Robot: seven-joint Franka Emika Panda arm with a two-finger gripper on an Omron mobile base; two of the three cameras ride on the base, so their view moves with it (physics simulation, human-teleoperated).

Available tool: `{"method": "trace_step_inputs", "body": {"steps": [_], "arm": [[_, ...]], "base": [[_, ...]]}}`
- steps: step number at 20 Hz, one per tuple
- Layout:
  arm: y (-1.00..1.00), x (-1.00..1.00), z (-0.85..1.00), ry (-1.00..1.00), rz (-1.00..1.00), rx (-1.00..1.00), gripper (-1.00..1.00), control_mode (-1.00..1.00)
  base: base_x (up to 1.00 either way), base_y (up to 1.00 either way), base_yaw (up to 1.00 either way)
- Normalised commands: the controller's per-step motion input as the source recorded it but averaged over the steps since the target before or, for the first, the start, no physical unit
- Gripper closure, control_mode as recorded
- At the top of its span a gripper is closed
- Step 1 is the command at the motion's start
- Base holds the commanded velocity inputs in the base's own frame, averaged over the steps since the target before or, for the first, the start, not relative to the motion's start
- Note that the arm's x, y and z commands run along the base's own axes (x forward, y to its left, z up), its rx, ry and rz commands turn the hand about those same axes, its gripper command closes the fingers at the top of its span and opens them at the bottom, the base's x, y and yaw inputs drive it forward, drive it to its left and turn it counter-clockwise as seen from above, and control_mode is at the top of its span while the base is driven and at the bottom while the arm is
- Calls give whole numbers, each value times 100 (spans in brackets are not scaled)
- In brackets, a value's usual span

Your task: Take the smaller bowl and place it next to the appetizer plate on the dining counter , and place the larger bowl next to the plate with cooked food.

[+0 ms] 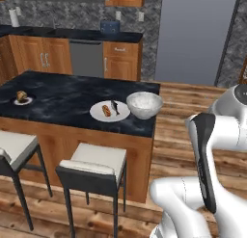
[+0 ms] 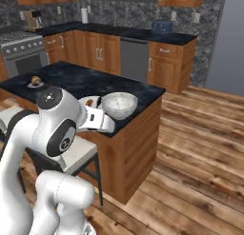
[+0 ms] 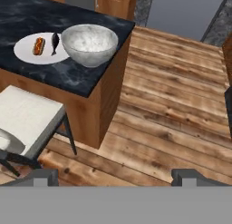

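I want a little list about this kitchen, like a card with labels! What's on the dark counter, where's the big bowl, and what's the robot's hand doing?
counter: dark marbled island, two stools in front
big bowl: grey-white, on the counter near its right end, right beside the food plate
food plate: white, with a sausage-like piece and a small dark piece
small plate: far left on the counter, brown bit on it
gripper: jaws open, holding nothing, over the wood floor, away from the counter
big bowl job: looks done
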Motion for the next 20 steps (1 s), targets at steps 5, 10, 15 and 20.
{"method": "trace_step_inputs", "body": {"steps": [5, 10, 15, 20], "arm": [[0, 0, 0, 0, 0, 0, -100, 100], [0, 0, 0, 0, 0, 0, -100, 100], [0, 0, 0, 0, 0, 0, -100, 100], [0, 0, 0, 0, 0, 0, -100, 100]], "base": [[-5, -100, -16], [27, -99, -16], [96, -70, -25], [100, -43, -33]]}}
